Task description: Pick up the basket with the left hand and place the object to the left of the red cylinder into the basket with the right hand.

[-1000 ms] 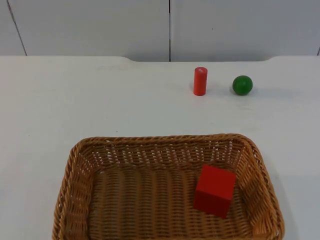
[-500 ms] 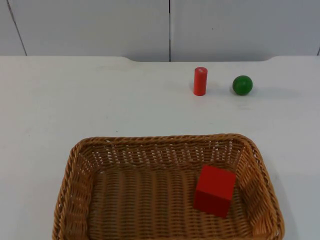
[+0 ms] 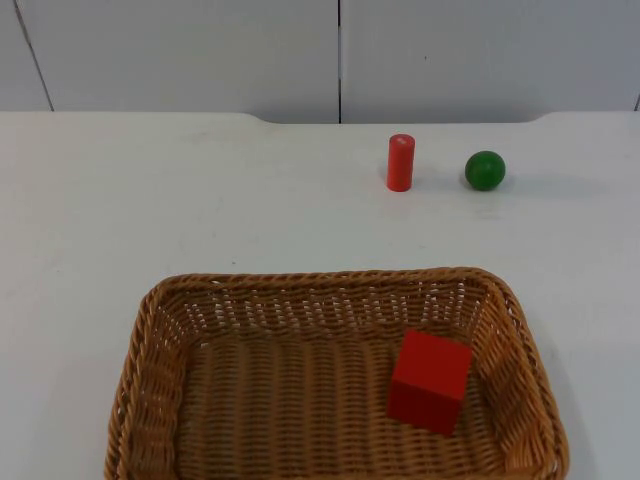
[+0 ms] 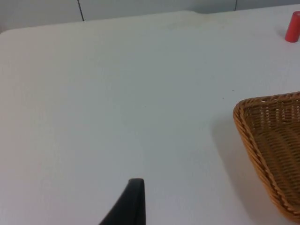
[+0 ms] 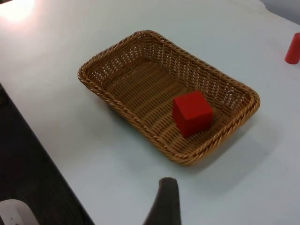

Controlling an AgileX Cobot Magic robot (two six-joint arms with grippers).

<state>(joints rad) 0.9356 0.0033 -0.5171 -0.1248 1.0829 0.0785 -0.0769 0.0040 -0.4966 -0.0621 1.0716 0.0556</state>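
Basket (image 3: pixel 160 400) woven wicker, rectangular, holds red cube (image 3: pixel 430 382); both end effectors' openings cannot be told.

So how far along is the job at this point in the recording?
Done, apparently: the red cube lies inside the basket, which sits on the table. The red cylinder and green ball stand near the wall. In hand: nothing; the left hand and right hand wait above the table. Left: seemingly nothing.

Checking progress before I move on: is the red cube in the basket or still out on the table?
In. The red cube sits on the basket's woven floor, walls all around it.
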